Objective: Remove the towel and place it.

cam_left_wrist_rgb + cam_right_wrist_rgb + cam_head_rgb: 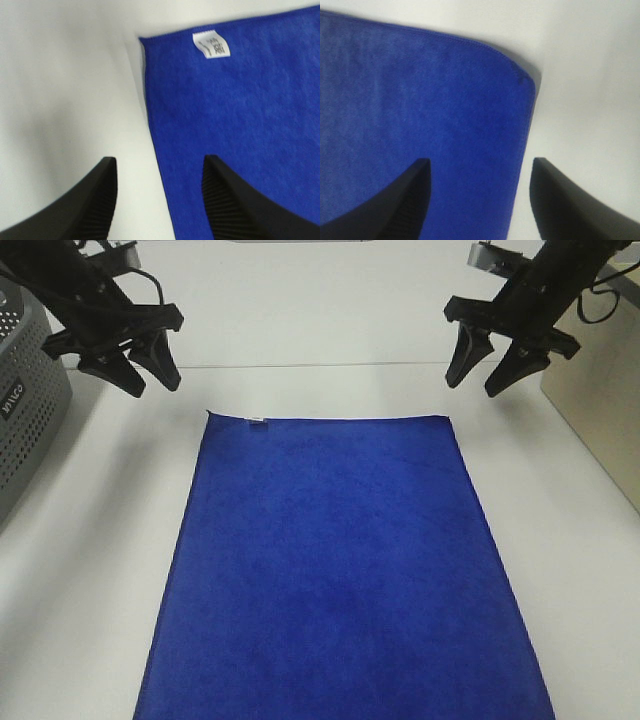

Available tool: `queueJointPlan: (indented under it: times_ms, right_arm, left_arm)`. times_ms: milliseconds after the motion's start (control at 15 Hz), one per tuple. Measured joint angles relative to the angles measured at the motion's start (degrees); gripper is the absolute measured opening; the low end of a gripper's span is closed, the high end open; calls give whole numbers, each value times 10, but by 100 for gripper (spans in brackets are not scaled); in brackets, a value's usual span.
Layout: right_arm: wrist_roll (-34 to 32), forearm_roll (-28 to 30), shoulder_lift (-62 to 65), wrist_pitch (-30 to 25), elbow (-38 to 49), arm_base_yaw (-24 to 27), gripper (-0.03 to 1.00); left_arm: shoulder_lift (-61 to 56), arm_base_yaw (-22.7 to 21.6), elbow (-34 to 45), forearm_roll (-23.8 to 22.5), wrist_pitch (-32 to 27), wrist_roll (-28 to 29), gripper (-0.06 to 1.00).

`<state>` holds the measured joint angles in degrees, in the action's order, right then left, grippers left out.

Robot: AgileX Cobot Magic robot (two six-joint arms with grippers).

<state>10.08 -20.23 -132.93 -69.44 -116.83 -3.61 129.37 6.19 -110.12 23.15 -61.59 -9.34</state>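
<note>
The towel (pixel 335 570) is a large deep blue cloth lying flat on the white table, running from the middle to the front edge. A small white tag (pixel 256 421) sits at its far left corner. My left gripper (pixel 148 380) hangs open above the table just beyond that corner. In the left wrist view the towel's corner (pixel 240 115) and tag (pixel 211 44) lie ahead of the open gripper (pixel 159 165). My right gripper (pixel 478 380) hangs open above the far right corner. In the right wrist view the towel's rounded corner (pixel 430 105) lies below the open gripper (pixel 480 167).
A grey perforated basket (pixel 25 410) stands at the left edge of the table. A beige box-like panel (pixel 600 390) stands at the right edge. The white table (pixel 320 330) extends beyond the towel.
</note>
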Motion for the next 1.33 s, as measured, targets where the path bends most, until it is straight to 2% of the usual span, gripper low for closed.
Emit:
queueJointPlan:
  times_ms: [267, 467, 800, 1333]
  right_arm:
    - [9, 1, -99, 0, -79, 0, 58]
    - [13, 0, -139, 6, -113, 0, 58]
    - [23, -7, -164, 17, -119, 0, 58]
    - [40, -11, -165, 17, -119, 0, 57]
  left_arm:
    - [143, 0, -153, 31, -7, 1, 50]
    - [211, 0, -216, 50, -13, 1, 50]
    - [236, 0, -229, 78, -12, -21, 50]
    - [237, 0, -230, 85, -11, -41, 50]
